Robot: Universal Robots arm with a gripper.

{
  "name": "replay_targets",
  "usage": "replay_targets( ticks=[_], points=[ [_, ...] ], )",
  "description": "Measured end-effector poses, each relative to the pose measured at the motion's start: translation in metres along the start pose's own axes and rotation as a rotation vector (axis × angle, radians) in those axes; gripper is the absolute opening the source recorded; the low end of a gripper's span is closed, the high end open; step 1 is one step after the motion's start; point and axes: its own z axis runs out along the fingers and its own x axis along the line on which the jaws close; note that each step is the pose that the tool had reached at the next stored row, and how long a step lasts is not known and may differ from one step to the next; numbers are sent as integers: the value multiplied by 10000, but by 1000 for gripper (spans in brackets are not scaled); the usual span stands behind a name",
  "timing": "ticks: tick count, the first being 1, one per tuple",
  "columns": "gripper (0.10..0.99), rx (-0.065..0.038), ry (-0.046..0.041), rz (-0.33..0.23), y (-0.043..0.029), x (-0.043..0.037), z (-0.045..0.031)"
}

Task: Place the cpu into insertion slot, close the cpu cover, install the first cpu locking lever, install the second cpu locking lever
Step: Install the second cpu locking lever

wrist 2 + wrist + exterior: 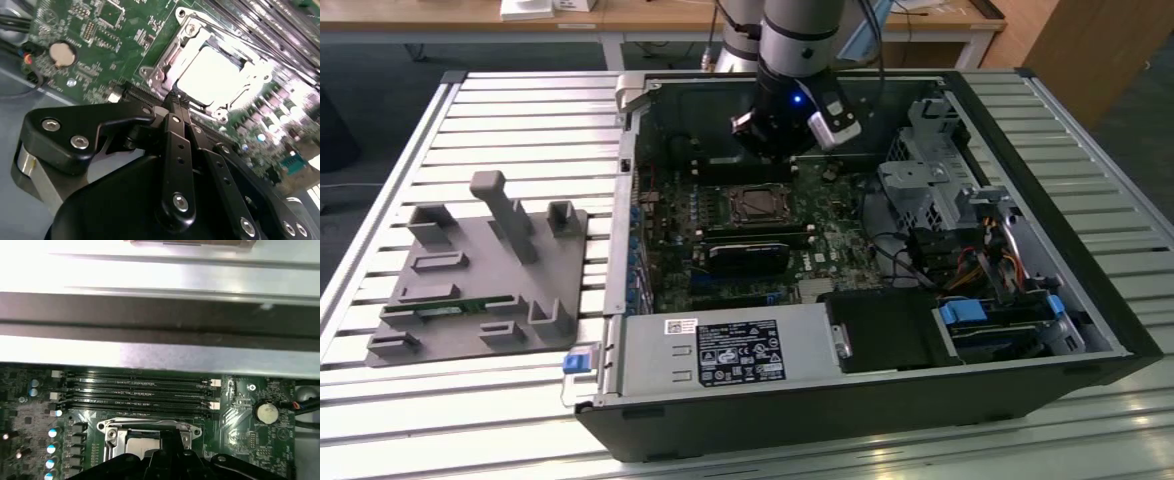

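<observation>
The tool [781, 140] hangs inside the open computer case [1067, 300], just above the green board [841, 250] and near the slot [758, 205] in the exterior view. In the second wrist view the tool's [175, 100] black fingers [176, 140] are pressed together, with nothing between them. Their tips sit right at the edge of the slot's metal frame.

The chip [212, 75] lies flat in the slot [160, 75], bright and shiny under the light. The silvery cover [235, 50] lies down around it like a picture frame, and the chip shows through its window. In the first wrist view the cover [145, 429] sits just beside the long black memory sticks [135, 392].

On the exterior view's left, a grey holder [480, 270] rests on the ribbed surface [520, 110], well apart from the case.
</observation>
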Motion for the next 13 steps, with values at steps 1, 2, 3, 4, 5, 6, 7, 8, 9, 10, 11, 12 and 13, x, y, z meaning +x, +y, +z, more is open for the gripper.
replay_targets(
  ticks=[1,2,3,4,5,6,7,8,9,10,11,12,13],
  points=[
    [106,0,0,0,4,1,-45],
    [106,0,0,0,8,1,-90],
    [106,1,1,-2,9,1,-122],
    [106,-1,0,-3,4,1,-127],
    [106,-3,-1,-2,-6,2,-128],
    [106,0,1,-1,-25,3,-130],
    [106,1,1,-1,-52,4,-133],
    [106,0,0,0,-86,5,-135],
    [106,1,1,0,-127,6,-139],
    [106,0,0,0,-170,7,-142],
    [106,1,1,-1,-213,9,-145],
    [106,0,0,-1,-262,10,-147],
    [106,0,0,-1,-307,12,-149]
  ],
)
